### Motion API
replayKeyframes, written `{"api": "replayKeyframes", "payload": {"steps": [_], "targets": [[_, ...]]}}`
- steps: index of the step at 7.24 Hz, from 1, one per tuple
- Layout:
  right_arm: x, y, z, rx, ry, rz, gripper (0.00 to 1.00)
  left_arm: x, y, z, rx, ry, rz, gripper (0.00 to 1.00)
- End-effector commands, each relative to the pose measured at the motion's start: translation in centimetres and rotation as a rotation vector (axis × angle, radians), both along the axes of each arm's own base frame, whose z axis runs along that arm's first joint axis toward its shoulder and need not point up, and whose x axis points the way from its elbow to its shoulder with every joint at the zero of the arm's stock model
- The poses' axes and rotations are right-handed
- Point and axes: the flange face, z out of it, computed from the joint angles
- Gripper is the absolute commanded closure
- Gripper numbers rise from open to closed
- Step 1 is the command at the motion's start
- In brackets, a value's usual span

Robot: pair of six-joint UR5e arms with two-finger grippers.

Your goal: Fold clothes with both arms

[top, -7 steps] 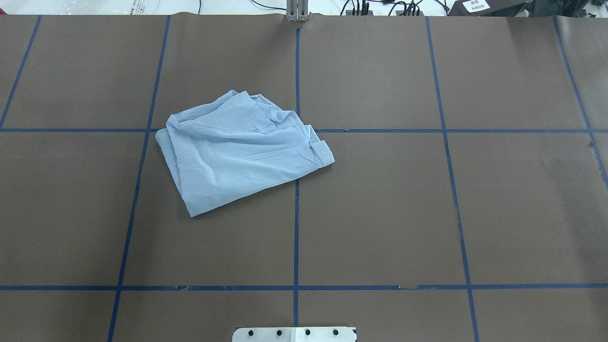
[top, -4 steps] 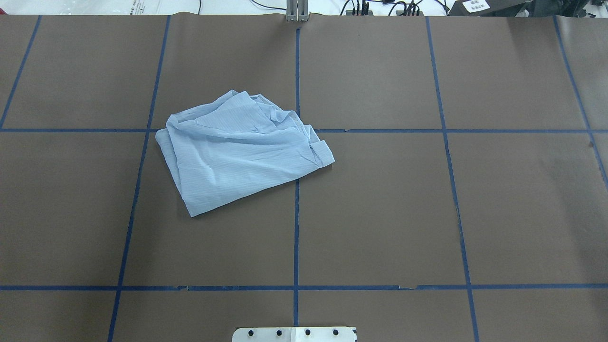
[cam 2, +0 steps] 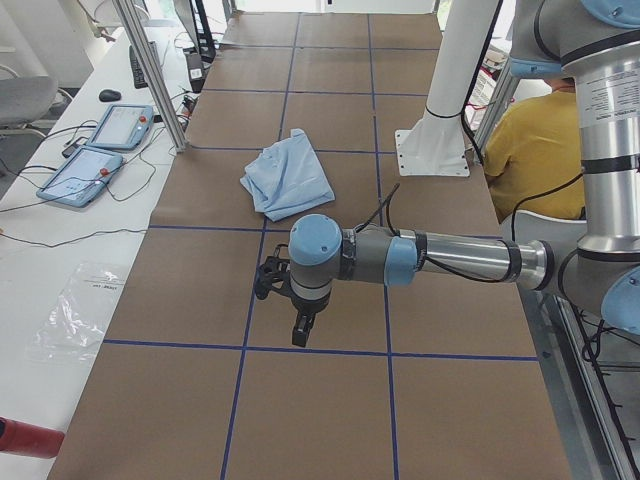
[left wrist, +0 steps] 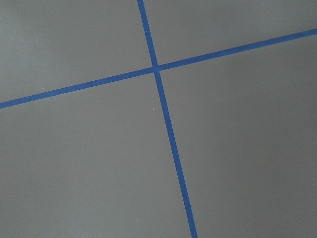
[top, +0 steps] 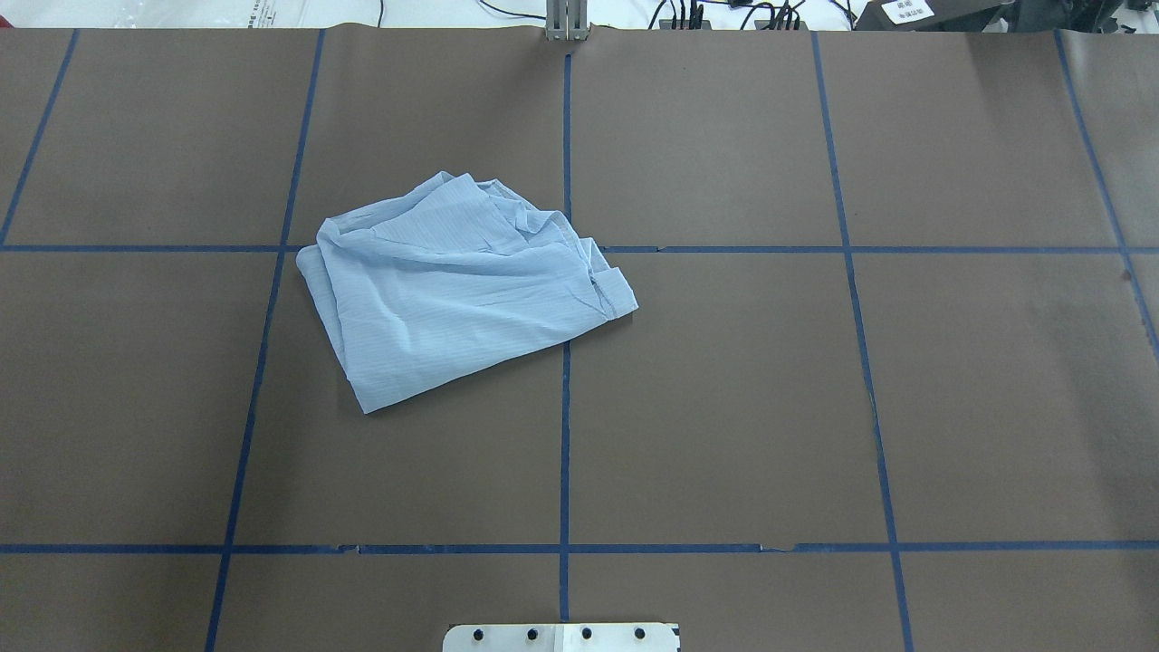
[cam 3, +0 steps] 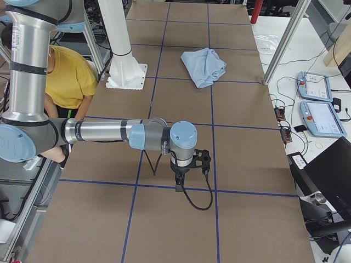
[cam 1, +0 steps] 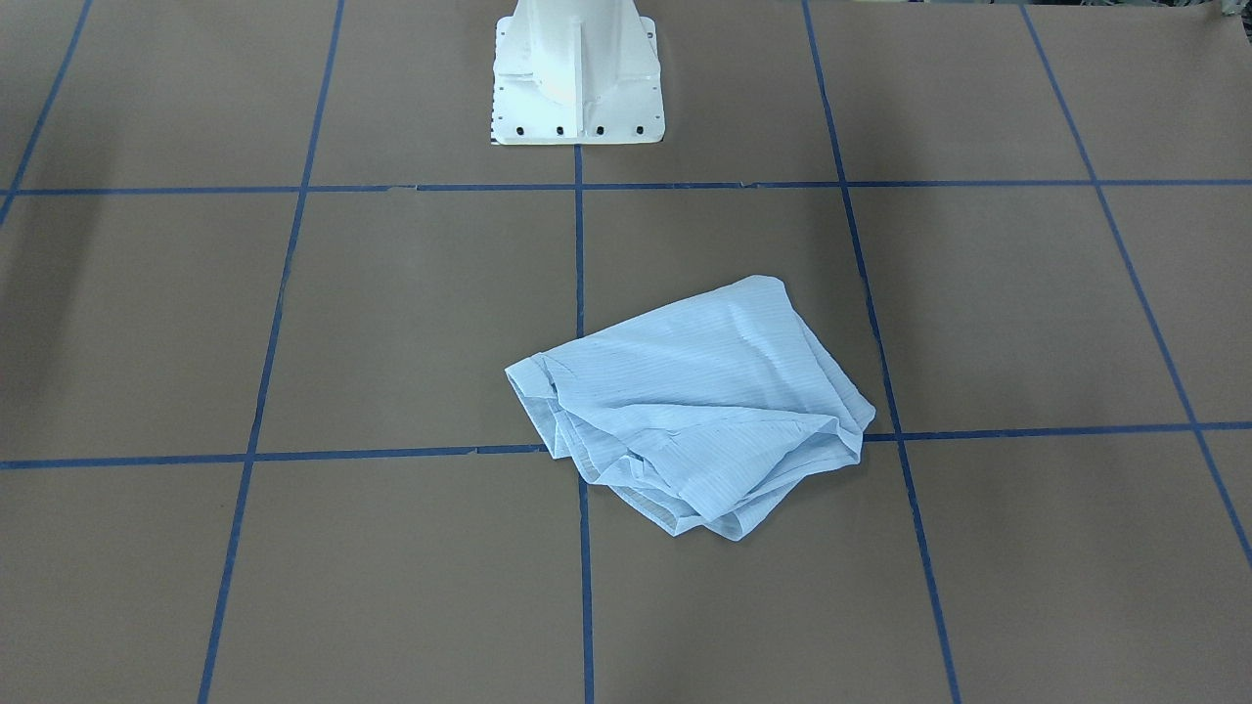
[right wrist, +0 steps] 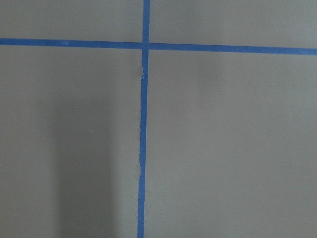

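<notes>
The clothes are one pale-blue striped shirt, lying bunched and partly folded on the brown table, left of centre in the overhead view. It also shows in the front view and both side views. Both arms are far from it and outside the overhead and front views. The left gripper hangs over bare table near the left end. The right gripper hangs over bare table near the right end. I cannot tell whether either is open or shut. Both wrist views show only table and blue tape.
Blue tape lines grid the brown table. The white pedestal base stands at the robot's edge. A person in a yellow top sits behind the base. Teach pendants lie on side benches.
</notes>
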Motion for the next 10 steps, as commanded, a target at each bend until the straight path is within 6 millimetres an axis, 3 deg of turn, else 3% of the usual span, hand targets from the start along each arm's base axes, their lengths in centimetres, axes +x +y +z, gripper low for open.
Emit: {"api": "replayKeyframes", "payload": {"steps": [1, 6, 10], "targets": [[0.0, 0.0, 0.0, 0.002, 0.000, -0.002, 0.00, 0.0, 0.3, 0.3, -0.006, 0.000, -0.001, 0.00], [0.0, -0.4, -0.4, 0.012, -0.001, -0.001, 0.00, 0.0, 0.5, 0.7, -0.013, -0.001, 0.001, 0.00], [0.0, -0.6, -0.7, 0.013, -0.006, 0.004, 0.00, 0.0, 1.8, 2.5, -0.057, -0.001, 0.000, 0.00]]}}
